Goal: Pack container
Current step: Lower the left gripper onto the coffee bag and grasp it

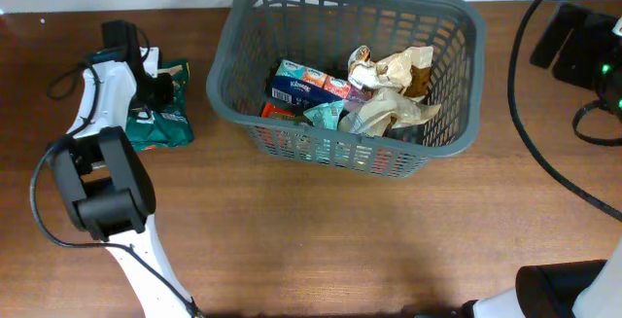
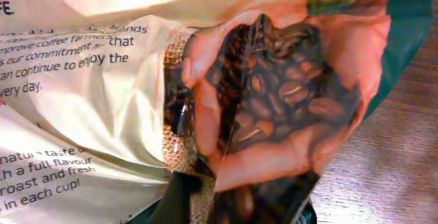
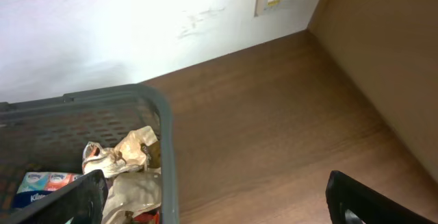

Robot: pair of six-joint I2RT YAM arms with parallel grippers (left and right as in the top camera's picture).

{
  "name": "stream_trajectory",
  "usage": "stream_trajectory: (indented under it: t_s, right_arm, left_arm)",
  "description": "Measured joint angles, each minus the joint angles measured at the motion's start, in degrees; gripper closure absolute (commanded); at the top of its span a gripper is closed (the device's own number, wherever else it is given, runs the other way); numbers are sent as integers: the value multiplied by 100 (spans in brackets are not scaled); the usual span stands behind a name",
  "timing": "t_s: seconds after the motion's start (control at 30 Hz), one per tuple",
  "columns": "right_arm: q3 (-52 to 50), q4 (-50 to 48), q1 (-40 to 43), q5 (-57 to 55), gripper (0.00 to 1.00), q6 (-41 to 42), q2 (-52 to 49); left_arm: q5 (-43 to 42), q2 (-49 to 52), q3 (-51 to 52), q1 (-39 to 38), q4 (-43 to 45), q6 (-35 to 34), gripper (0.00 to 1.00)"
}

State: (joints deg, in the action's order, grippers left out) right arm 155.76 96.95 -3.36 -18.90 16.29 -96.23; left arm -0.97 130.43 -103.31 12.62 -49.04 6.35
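Note:
The container [image 1: 225, 55] is a dark grey slotted basket at the back middle of the wooden table. It holds a blue tissue pack [image 1: 299, 83], crumpled beige snack bags [image 1: 400, 89] and other packs. A green coffee bag [image 1: 163, 116] lies on the table left of the basket. My left gripper [image 1: 154, 87] is at the bag's middle. In the left wrist view the bag [image 2: 274, 94] fills the frame, and the fingers [image 2: 243, 207] are pinched on it. My right gripper [image 3: 219, 210] is open and empty high over the table's right side.
A black cable [image 1: 530, 133] loops over the table's right side, and my black right gripper hangs at the far right. A white wall [image 3: 137, 25] stands behind the table. The left arm's base [image 1: 102, 187] is at the front left.

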Motion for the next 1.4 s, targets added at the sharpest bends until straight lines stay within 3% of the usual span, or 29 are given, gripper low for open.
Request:
stream_trajectory:
  t_s: [0.77, 1.4]
  right_arm:
    - [0, 0, 0, 0, 1, 0, 0]
    - [0, -4, 0, 0, 1, -4, 0]
  left_arm:
    - [-81, -199, -168, 9, -452, 4, 98]
    - [-52, -1836, 13, -20, -647, -20, 98]
